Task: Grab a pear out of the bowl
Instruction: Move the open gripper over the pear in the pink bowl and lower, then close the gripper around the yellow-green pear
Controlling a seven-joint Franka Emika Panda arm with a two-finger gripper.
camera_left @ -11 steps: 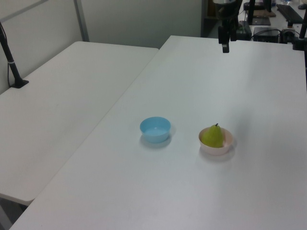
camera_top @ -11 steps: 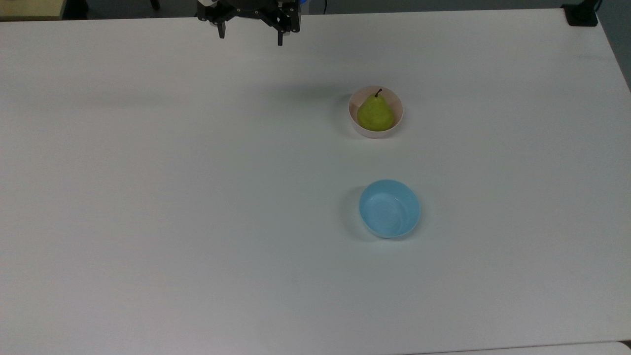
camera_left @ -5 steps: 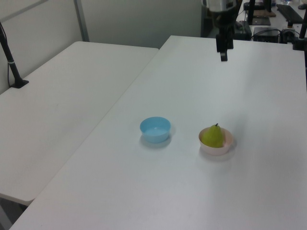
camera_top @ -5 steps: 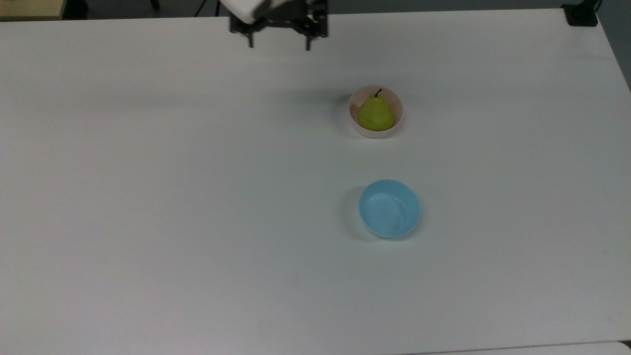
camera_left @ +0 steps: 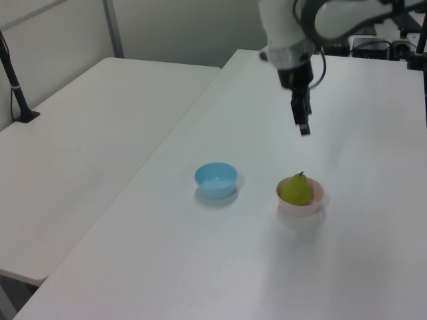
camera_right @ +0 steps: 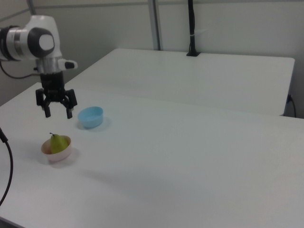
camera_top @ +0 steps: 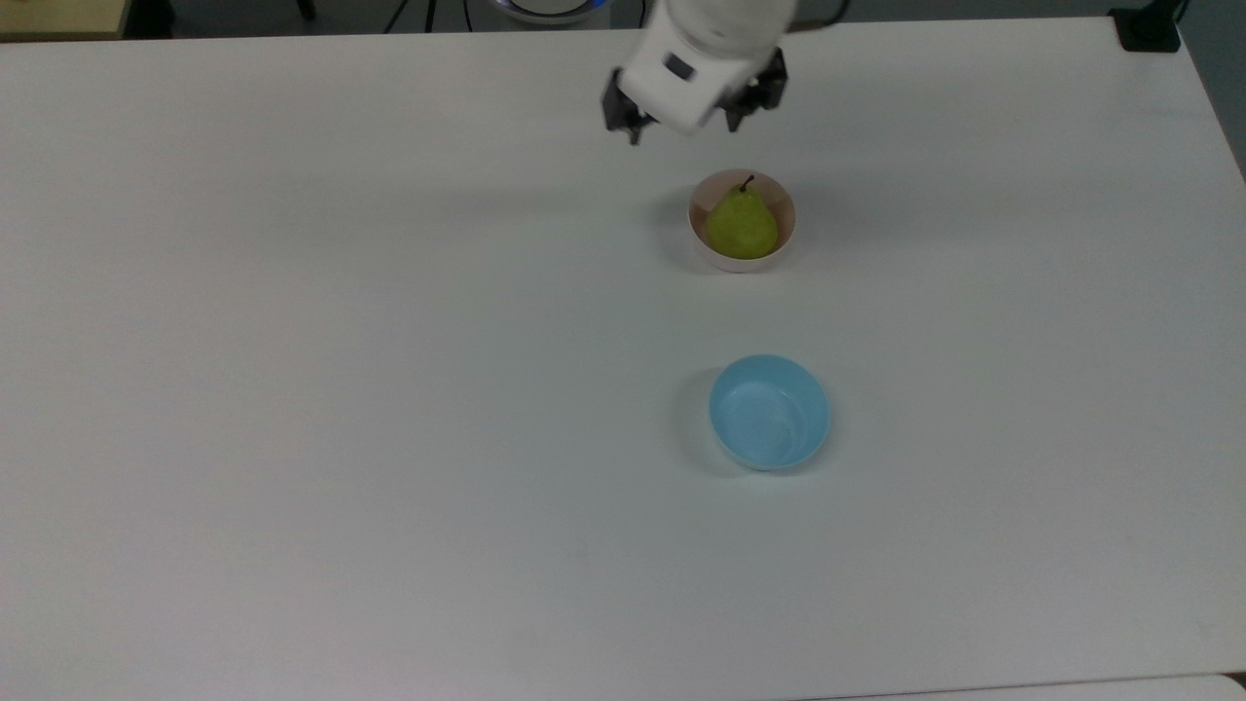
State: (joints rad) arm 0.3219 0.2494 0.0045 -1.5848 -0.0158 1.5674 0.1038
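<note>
A yellow-green pear (camera_top: 742, 226) with a dark stem stands upright in the pale pink bowl (camera_top: 695, 237). They also appear in the left view as pear (camera_left: 294, 189) in bowl (camera_left: 301, 209), and in the right view as pear (camera_right: 57, 142) in bowl (camera_right: 58, 155). My gripper (camera_top: 682, 129) hangs open above the table, a little short of the bowl towards the top view's upper left. In the right view the gripper (camera_right: 58, 113) points down with its fingers spread, above and slightly behind the pear. Nothing is between the fingers of the gripper (camera_left: 304, 129).
An empty light blue bowl (camera_top: 769, 411) sits on the white table, below the pink bowl in the top view. A second white table (camera_left: 80, 133) adjoins on the left view's left. A black clamp (camera_top: 1149, 29) sits at the top view's upper right corner.
The gripper has travelled from the table's far edge towards the pink bowl, moving right and down in the top view, and has come lower. Pear and bowls have not moved.
</note>
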